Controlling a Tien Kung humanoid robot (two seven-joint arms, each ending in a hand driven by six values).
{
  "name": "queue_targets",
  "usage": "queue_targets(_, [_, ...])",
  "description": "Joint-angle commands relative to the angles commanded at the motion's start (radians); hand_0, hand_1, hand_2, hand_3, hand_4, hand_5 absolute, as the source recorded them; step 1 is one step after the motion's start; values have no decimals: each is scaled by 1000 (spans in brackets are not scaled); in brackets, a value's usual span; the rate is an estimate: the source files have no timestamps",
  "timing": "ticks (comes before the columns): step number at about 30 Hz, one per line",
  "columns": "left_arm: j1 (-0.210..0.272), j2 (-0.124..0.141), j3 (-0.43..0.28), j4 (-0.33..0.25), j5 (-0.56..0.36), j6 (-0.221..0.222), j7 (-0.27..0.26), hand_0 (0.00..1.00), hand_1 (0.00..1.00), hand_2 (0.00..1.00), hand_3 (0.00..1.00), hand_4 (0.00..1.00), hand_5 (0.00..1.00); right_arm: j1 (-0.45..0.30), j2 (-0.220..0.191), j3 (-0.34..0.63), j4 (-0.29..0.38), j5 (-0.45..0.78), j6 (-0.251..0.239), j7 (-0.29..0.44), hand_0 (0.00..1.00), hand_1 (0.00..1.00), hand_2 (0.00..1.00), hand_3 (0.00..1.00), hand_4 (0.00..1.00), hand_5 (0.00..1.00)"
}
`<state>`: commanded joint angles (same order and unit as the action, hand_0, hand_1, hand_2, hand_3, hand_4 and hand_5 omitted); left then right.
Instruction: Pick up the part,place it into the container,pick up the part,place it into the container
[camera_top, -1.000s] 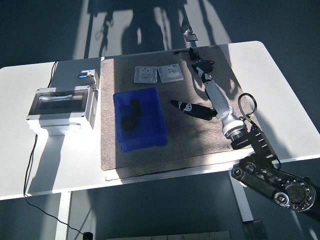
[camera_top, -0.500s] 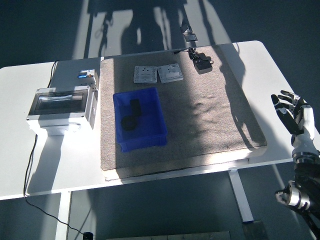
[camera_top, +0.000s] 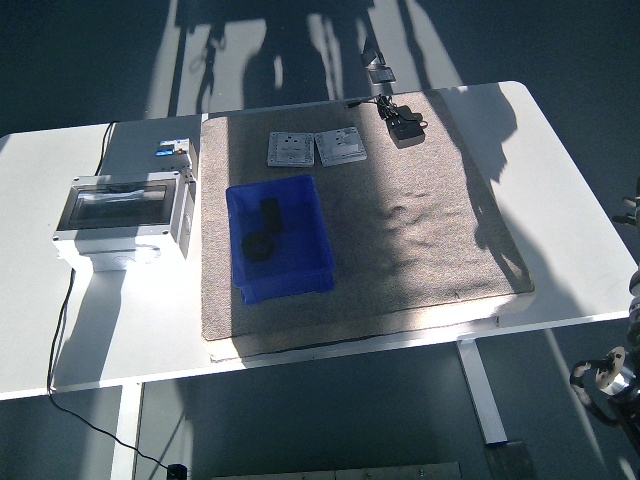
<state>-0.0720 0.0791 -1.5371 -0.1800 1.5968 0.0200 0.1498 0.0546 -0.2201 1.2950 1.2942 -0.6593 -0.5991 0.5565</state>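
Observation:
A blue container (camera_top: 286, 282) stands on the left part of the grey mat (camera_top: 420, 230). Two black parts (camera_top: 262, 236) lie inside it. Another black part with a cable (camera_top: 405, 122) lies at the mat's far edge. Only slivers of my right arm (camera_top: 608, 376) show at the picture's right edge, off the table and away from every part. Its hand is almost wholly cut off. My left arm is out of view.
Two grey square plates (camera_top: 292, 149) (camera_top: 341, 147) lie on the mat behind the container. A grey electrical box with a clear lid (camera_top: 125, 215) stands on the white table (camera_top: 560, 130) left of the mat. A cable (camera_top: 62, 330) hangs over the table's left front.
My right arm reached over the mat toward the far black part one second ago. It has since pulled back to the right, off the table and nearly out of view. The parts have not moved.

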Motion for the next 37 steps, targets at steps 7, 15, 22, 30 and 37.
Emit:
queue_targets(7, [1,9,10,0,-62,-4,19,679,701,719,656,893,882,-6,3,42,-9,89,-27,87,661,241,325,484,872,591])
queue_targets(15, [-7,4,51,0,-129,-1,16,687,709,729,692,925,939,-10,11,48,-10,104,-7,89,606,221,321,454,838,605])
queue_targets(22, [-8,-10,162,0,-265,-4,-29,684,705,727,696,918,962,-9,6,59,-11,105,19,89,604,215,318,451,823,615])
queue_targets(30, [-7,-20,171,0,-286,-3,-48,685,705,725,674,940,952,1,1,82,-8,99,27,89,589,211,314,451,814,611])
queue_targets(37, [1,-26,129,0,-229,-19,0,684,704,725,672,928,943,-2,-10,105,6,94,37,89,587,211,314,453,809,610])
